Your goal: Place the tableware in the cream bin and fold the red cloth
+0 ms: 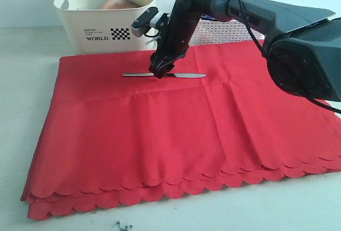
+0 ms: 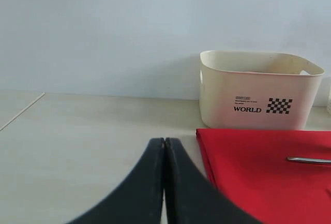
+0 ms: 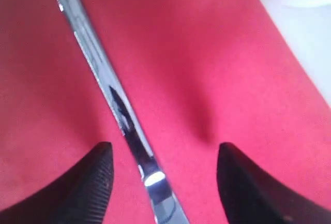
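Note:
A silver metal knife (image 1: pixel 165 75) lies flat on the red cloth (image 1: pixel 160 135), near the cloth's far edge. My right gripper (image 1: pixel 158 71) hangs just over the knife's middle, open, its fingers either side of the blade (image 3: pixel 129 125) without touching it. The cream bin (image 1: pixel 106 15) with "WORLD" on it stands behind the cloth at the far left; a brown wooden plate (image 1: pixel 120 4) shows inside it. My left gripper (image 2: pixel 164 144) is shut with nothing in it, high over the bare table to the left of the cloth (image 2: pixel 269 177) and the bin (image 2: pixel 258 89).
A white lattice-walled basket (image 1: pixel 224 32) stands behind the cloth, partly hidden by the right arm. The red cloth lies doubled over, its scalloped edges (image 1: pixel 160 191) toward the near side. Bare pale table (image 2: pixel 77 131) surrounds it.

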Controlling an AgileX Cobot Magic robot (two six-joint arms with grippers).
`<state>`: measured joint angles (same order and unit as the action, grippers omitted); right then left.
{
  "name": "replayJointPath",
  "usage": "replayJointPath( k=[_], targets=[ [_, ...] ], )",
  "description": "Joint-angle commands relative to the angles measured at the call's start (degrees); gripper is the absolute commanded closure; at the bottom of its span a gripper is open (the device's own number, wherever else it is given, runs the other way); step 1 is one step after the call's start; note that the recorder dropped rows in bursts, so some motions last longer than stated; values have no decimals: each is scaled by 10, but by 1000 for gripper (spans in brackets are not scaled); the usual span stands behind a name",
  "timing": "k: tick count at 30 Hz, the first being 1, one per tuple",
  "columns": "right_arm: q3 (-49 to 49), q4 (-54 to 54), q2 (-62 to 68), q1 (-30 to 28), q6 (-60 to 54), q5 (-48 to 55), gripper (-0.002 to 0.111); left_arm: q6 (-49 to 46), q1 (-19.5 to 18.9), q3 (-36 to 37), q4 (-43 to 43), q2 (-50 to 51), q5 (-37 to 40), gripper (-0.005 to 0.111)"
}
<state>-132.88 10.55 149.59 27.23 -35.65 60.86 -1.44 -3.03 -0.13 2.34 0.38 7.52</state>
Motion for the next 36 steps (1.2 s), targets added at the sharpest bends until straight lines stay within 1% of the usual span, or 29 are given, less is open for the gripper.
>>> replayJointPath(
  k=[1, 4, 9, 12, 14, 15, 16, 20, 21, 30, 36],
  targets=[
    [-1, 1, 7, 0, -1, -53, 50, 2, 3, 1, 0, -4, -2, 104],
    [-1, 19, 14, 0, -12, -43, 50, 2, 3, 1, 0, -4, -2, 104],
    [-1, 41, 19, 0, -39, 15, 53, 2, 3, 1, 0, -4, -2, 104],
    [-1, 45, 19, 0, -53, 41, 56, 2, 3, 1, 0, -4, -2, 104],
    [-1, 45, 20, 0, -61, 53, 60, 2, 3, 1, 0, -4, -2, 104],
    [-1, 45, 20, 0, -70, 59, 63, 2, 3, 1, 0, -4, -2, 104],
    [-1, 41, 20, 0, -80, 65, 70, 2, 3, 1, 0, -4, -2, 104],
    [-1, 28, 19, 0, -80, 82, 101, 1, 3, 1, 0, -4, -2, 104],
    [-1, 24, 17, 1, -77, 83, 107, 1, 3, 1, 0, -4, -2, 104],
    [-1, 56, -57, 1, -31, 85, 108, 1, 3, 1, 0, -4, -2, 104],
    [-1, 163, -103, 1, -31, 91, 108, 1, 3, 1, 0, -4, -2, 104]
  ],
)
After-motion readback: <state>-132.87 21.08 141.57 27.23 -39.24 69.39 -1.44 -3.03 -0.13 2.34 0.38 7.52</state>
